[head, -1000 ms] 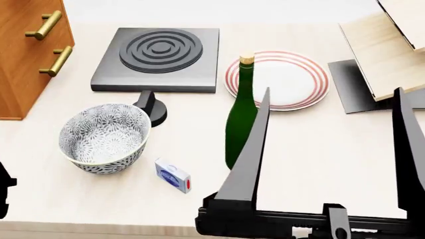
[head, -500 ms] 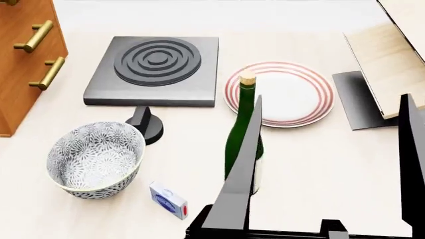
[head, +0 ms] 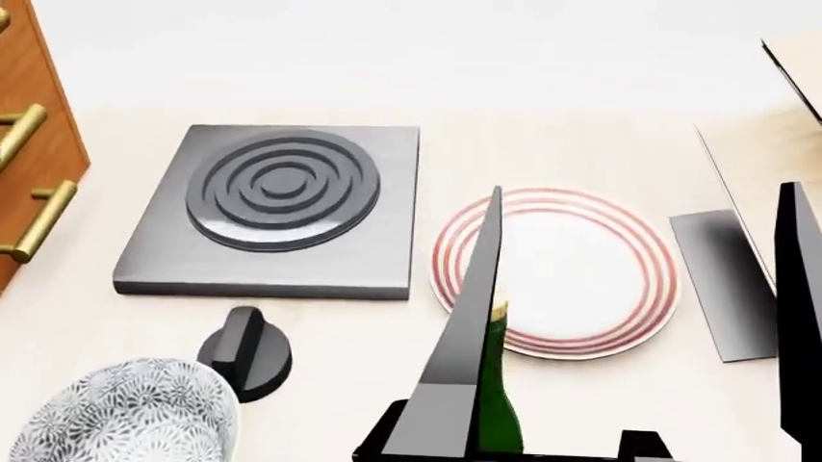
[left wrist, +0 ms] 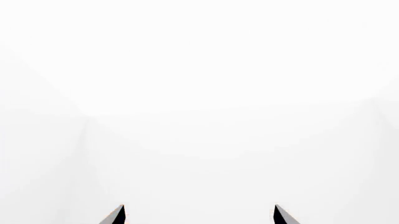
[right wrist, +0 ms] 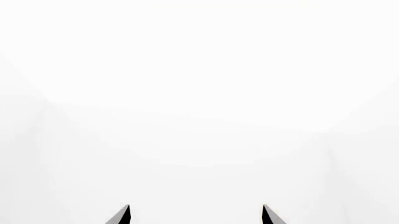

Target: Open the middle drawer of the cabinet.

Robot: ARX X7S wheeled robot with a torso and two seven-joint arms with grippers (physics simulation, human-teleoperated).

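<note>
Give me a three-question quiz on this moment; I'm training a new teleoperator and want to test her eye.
1. True or false: the right gripper is closed on the green bottle.
2. What sits between the burner plate and the patterned bowl: A a knob, B a cup, C a spoon?
3. Fill in: the cabinet stands at the table's ___ edge in the head view.

Key: 1 false, its fingers stand wide apart. 2 A, the black knob. 3 left.

**No legible text**

Nothing in any of the three views can be read: no words, brands, numbers or signs. Both wrist views face blank white, and nothing on the table in the head view bears lettering.
</note>
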